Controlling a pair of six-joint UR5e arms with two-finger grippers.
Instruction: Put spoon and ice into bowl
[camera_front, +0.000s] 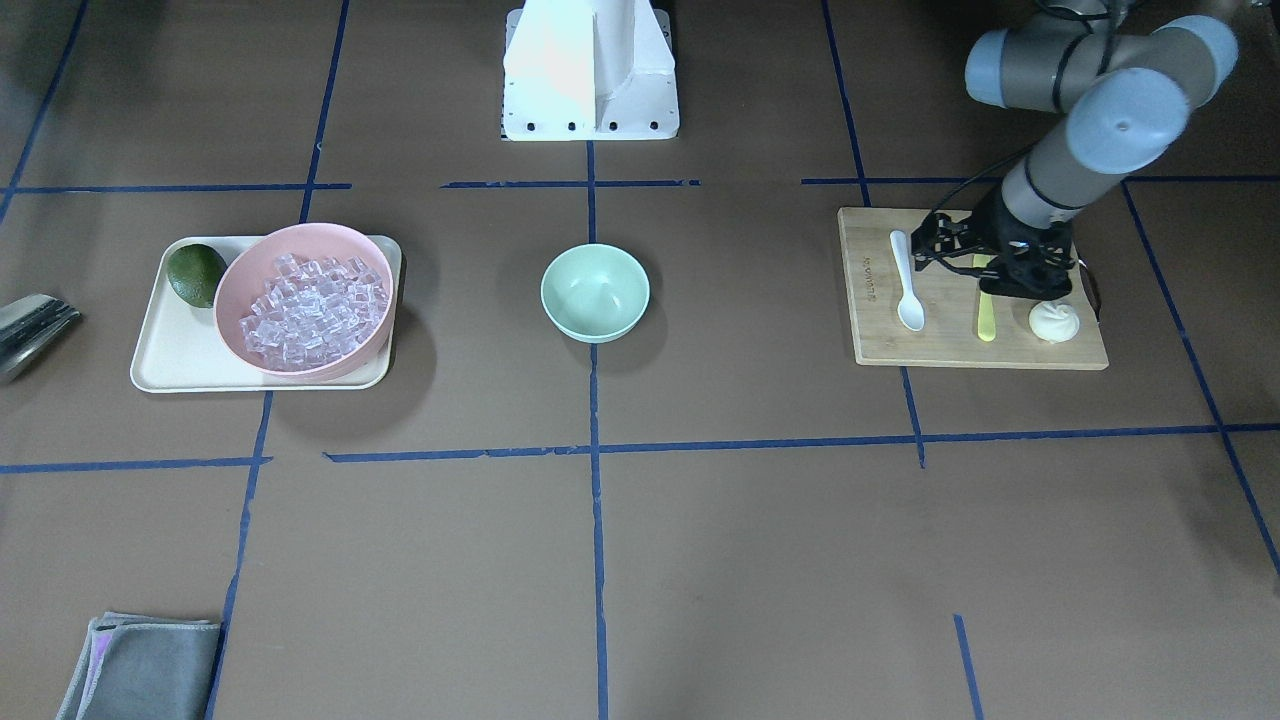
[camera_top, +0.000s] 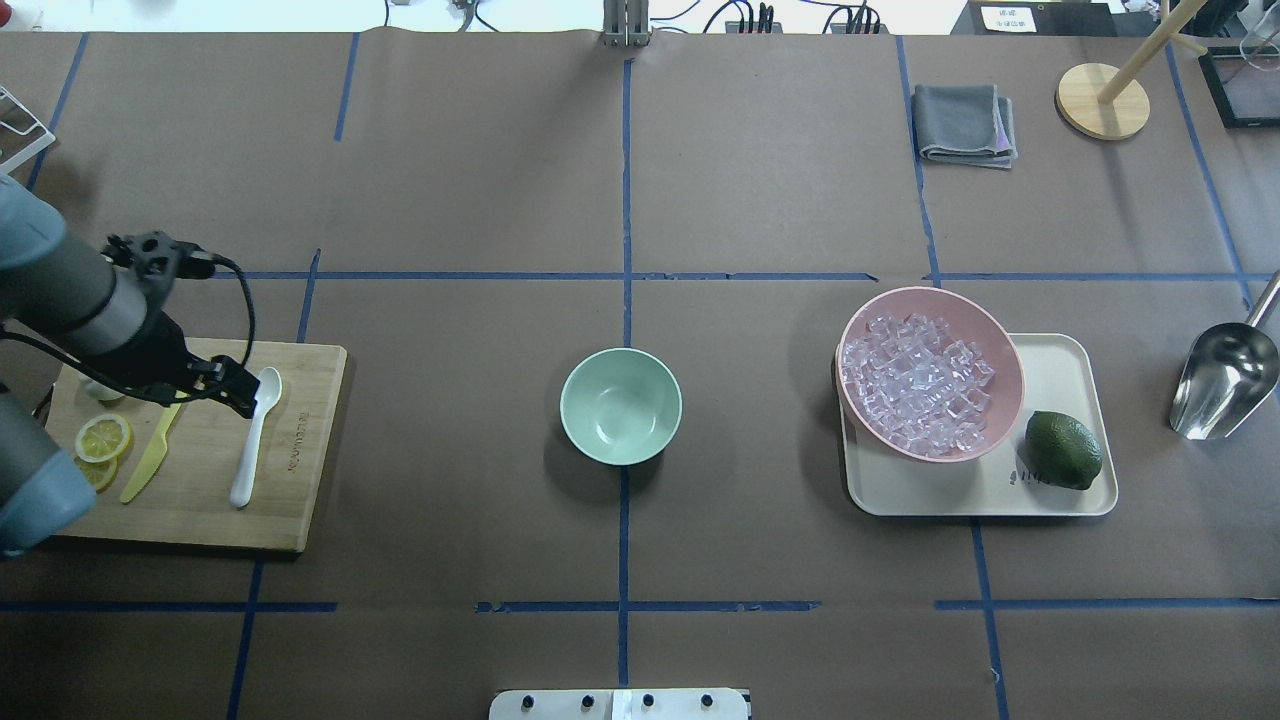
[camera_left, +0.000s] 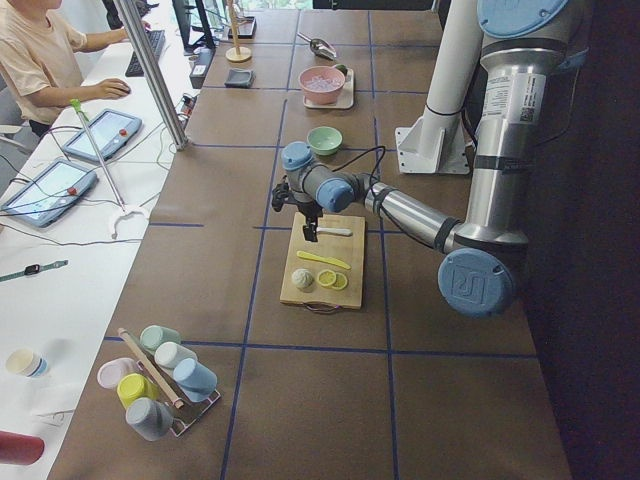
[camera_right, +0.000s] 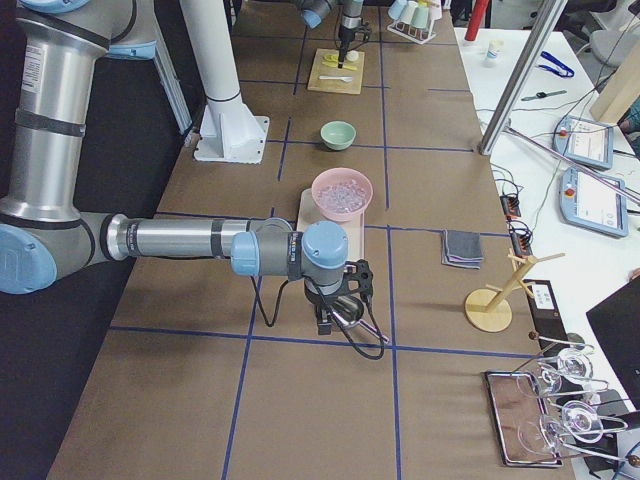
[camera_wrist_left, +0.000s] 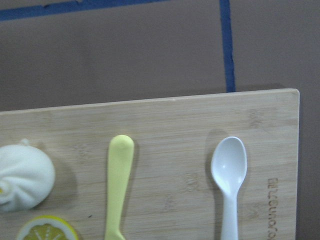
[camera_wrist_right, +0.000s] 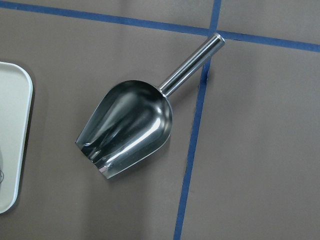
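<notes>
Grey cloth (camera_front: 140, 665) nearest on bench; then spoon (camera_front: 908, 285) flat on wood board (camera_front: 960, 350), L gripper (camera_front: 925, 255) just beside it, jaws wide open. Bowl (camera_front: 595, 292) mid-bench, ice (camera_front: 310, 310) heaped in pink bowl (camera_front: 300, 235) on tray (camera_front: 170, 360). R gripper (camera_right: 324, 326) by metal scoop (camera_wrist_right: 130, 130), jaws wide open.

I see two arms of the same build: silver-grey tubes and fat round joints with pale blue caps. The left arm (camera_front: 1120, 130) fills the front view's upper right. Its left gripper (camera_top: 238, 396) is black linkage, and a thin black cable (camera_top: 246, 300) loops off the wrist. The right arm (camera_right: 180, 240) crosses the right-side view's left half. One blue cap (camera_left: 480, 283) bears a round logo, and an upright tube has a white label (camera_left: 507, 95). The white pedestal (camera_front: 590, 80) has a row of dark screws.
</notes>
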